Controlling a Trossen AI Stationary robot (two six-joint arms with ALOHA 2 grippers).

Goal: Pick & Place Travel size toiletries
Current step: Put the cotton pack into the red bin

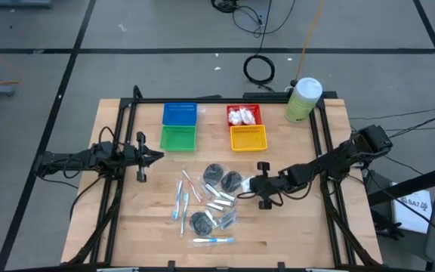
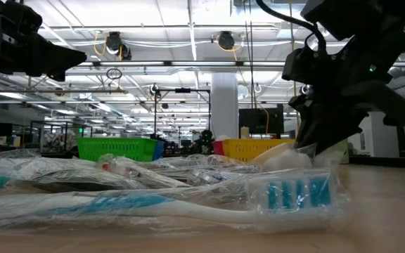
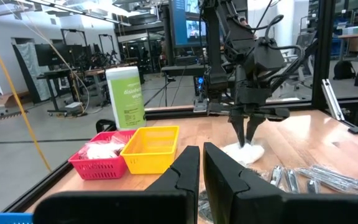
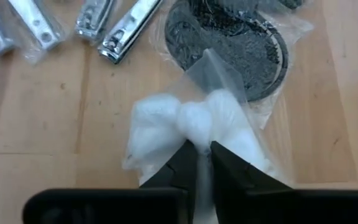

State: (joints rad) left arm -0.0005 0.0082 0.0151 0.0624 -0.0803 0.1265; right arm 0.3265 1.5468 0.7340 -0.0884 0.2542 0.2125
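Right claw (image 4: pixel 202 152) pinches a white puffy packet (image 4: pixel 191 134) in clear wrap, fingers pressed onto its middle, low over the wooden counter (image 1: pixel 300 227) at the right edge of the toiletry pile. Packet lies partly over a dark round disc (image 4: pixel 241 46) in its own bag; silver clippers (image 4: pixel 126 34) in wrap sit just beside, per right wrist view. High view: right claw (image 1: pixel 249 186) near centre of counter, next to two dark discs (image 1: pixel 223 177), w/ toothbrushes (image 1: pixel 180 202) and a third disc (image 1: pixel 201 221) further left and front. Left claw (image 1: pixel 159 156) hangs near the green basket (image 1: pixel 177 138), fingers pressed together, holding nothing. Blue basket (image 1: pixel 180 114) sits behind green; red basket (image 1: pixel 243 115), w/ white packets inside, behind yellow basket (image 1: pixel 248 137). Pale-green canister (image 3: pixel 126 98) w/ white lid stands at back right corner; label text begins "disinfect", rest not legible. Low view: blue-bristled toothbrush (image 2: pixel 188 204) in wrap fills foreground.
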